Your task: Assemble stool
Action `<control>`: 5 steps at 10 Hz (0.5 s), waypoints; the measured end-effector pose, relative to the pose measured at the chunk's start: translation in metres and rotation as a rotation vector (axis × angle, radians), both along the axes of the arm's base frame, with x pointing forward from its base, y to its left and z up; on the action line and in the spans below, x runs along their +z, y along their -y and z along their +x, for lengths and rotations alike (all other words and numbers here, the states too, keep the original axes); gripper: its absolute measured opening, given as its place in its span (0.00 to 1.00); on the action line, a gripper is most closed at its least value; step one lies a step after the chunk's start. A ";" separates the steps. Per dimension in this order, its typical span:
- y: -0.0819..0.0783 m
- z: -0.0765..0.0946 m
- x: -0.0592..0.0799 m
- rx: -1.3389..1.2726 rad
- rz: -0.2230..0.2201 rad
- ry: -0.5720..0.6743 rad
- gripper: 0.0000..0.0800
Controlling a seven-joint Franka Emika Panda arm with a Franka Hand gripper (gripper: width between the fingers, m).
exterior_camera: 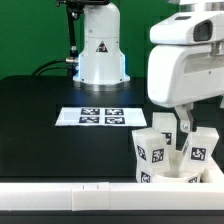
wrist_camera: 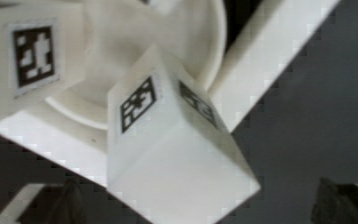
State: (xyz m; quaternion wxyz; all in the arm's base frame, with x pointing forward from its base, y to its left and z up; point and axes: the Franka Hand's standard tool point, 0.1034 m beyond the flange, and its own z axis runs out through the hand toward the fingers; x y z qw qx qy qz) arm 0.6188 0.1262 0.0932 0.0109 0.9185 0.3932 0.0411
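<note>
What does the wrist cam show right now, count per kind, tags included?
round seat: 1
legs: 2
tags: 3 (1 on one leg, 2 on the other)
Total: 6

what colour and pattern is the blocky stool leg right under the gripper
White plastic blocky stool leg with black-and-white square tags on its faces; clearest in the wrist view.

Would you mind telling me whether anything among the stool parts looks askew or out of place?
The stool legs are bunched together at the exterior view's right, standing at different angles on the round seat. Nothing looks broken or spilled.
</note>
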 end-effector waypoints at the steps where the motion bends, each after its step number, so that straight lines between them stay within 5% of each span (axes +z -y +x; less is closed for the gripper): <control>1: 0.004 0.005 -0.005 0.171 -0.051 0.001 0.81; 5: 0.003 0.008 -0.024 0.596 -0.171 -0.015 0.81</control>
